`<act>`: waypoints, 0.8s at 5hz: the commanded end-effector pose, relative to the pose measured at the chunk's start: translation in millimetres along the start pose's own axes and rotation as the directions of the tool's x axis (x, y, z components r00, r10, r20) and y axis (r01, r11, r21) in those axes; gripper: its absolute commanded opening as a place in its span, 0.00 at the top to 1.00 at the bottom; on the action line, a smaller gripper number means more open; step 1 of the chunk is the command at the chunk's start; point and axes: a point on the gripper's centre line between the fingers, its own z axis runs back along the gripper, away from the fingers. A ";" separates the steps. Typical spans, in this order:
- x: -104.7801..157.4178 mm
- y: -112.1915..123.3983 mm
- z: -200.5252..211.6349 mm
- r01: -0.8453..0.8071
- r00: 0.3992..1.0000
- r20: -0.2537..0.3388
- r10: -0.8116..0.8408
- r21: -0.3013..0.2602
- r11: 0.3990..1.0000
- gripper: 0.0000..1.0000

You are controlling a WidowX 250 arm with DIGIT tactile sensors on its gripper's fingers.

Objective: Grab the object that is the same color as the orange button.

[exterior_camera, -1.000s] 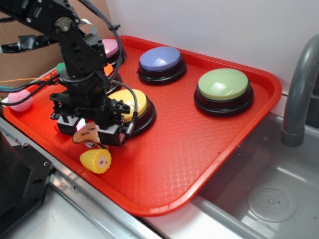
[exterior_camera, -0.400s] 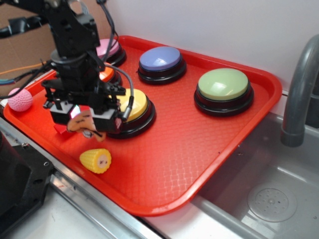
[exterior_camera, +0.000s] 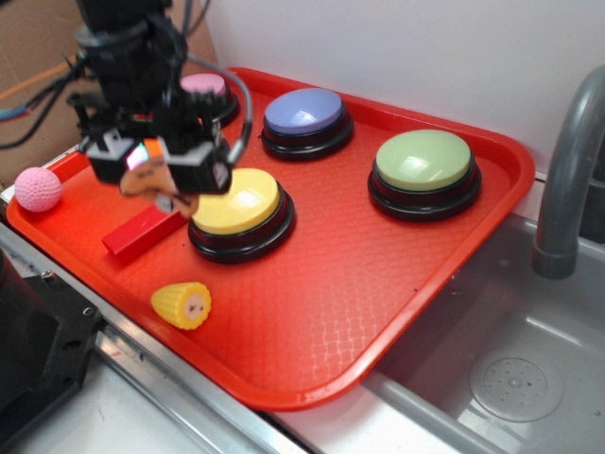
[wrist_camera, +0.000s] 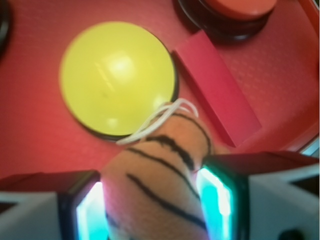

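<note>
My gripper (exterior_camera: 156,175) is shut on the small orange plush toy with dark stripes (exterior_camera: 151,183) and holds it in the air above the red tray's (exterior_camera: 378,255) left part. In the wrist view the striped toy (wrist_camera: 160,190) fills the gap between the two fingers, with a white loop of string at its tip. The orange button (wrist_camera: 240,7) shows at the top right of the wrist view, cut by the frame edge. In the exterior view the arm hides the orange button.
On the tray stand a yellow button (exterior_camera: 239,203), a pink button (exterior_camera: 203,85), a blue-purple button (exterior_camera: 304,113) and a green button (exterior_camera: 423,163). A red block (exterior_camera: 142,232) and a yellow corn toy (exterior_camera: 182,305) lie near the front. A pink ball (exterior_camera: 38,189) sits left; a sink with a faucet (exterior_camera: 567,180) right.
My gripper has risen from the tray with the striped toy held in it. The red block now lies uncovered below it.
</note>
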 end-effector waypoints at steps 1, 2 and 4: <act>23.7 3.6 65.9 0.101 0.994 0.056 -0.097 -0.082 0.991 1.00; 28.6 6.2 91.2 0.143 0.985 0.109 -0.136 -0.051 0.988 1.00; 28.7 -1.3 103.8 0.168 0.974 0.146 -0.171 0.028 0.985 1.00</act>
